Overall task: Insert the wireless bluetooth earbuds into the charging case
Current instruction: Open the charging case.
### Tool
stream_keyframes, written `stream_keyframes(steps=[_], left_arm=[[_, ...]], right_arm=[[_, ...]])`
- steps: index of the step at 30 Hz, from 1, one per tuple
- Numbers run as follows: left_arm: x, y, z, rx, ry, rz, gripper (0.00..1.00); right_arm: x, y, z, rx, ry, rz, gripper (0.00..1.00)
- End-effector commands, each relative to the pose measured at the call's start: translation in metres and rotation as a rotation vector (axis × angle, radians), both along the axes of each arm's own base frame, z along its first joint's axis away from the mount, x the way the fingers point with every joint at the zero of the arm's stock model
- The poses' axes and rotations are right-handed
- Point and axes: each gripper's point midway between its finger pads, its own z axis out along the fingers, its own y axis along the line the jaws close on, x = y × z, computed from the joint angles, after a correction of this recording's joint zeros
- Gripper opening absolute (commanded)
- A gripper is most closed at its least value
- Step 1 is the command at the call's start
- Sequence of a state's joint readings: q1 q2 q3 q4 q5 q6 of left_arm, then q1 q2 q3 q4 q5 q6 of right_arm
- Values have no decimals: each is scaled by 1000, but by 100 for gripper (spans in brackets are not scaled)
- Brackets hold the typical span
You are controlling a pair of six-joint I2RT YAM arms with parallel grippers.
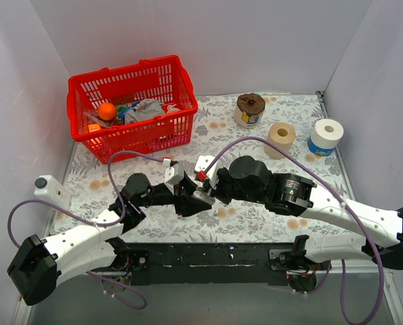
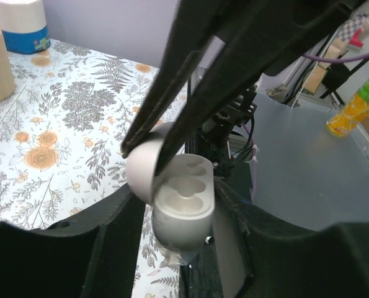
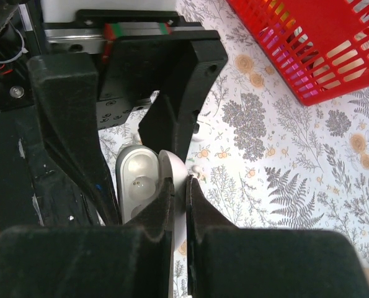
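inside left gripper (image 1: 191, 196) — charging case (image 2: 183, 214), lid (image 2: 139, 171) open

The top external camera is looking down from above and behind the arm bases, taking in the whole worktop (image 1: 255, 222) from afar. The left wrist camera is sitting close behind the left tool (image 2: 181, 214), facing rightward across the worktop towards a blue-and-white roll (image 2: 20, 25). The right wrist camera is sitting close behind the right tool (image 3: 179, 186), facing the red basket (image 3: 320, 43). All three views are sharing the charging case (image 1: 202, 196).
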State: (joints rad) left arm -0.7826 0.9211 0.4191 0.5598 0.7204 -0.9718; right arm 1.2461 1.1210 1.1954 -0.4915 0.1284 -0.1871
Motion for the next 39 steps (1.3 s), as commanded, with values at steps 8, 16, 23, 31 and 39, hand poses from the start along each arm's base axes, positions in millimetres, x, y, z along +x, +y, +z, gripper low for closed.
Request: stream_keyframes(steps=[8, 16, 23, 31, 39], left_arm=[[-1, 1, 9, -24, -28, -5, 11], [4, 5, 3, -28, 4, 48, 0], [7, 20, -6, -49, 41, 145, 0], [7, 44, 4, -155, 68, 268, 0], [8, 57, 2, -240, 187, 335, 0]], right_arm=[[1, 8, 24, 79, -18, -2, 1], [18, 0, 34, 149, 13, -110, 53], [64, -55, 55, 400, 115, -282, 80], [83, -79, -75, 207, 375, -568, 67], [68, -79, -158, 132, 510, -594, 63]])
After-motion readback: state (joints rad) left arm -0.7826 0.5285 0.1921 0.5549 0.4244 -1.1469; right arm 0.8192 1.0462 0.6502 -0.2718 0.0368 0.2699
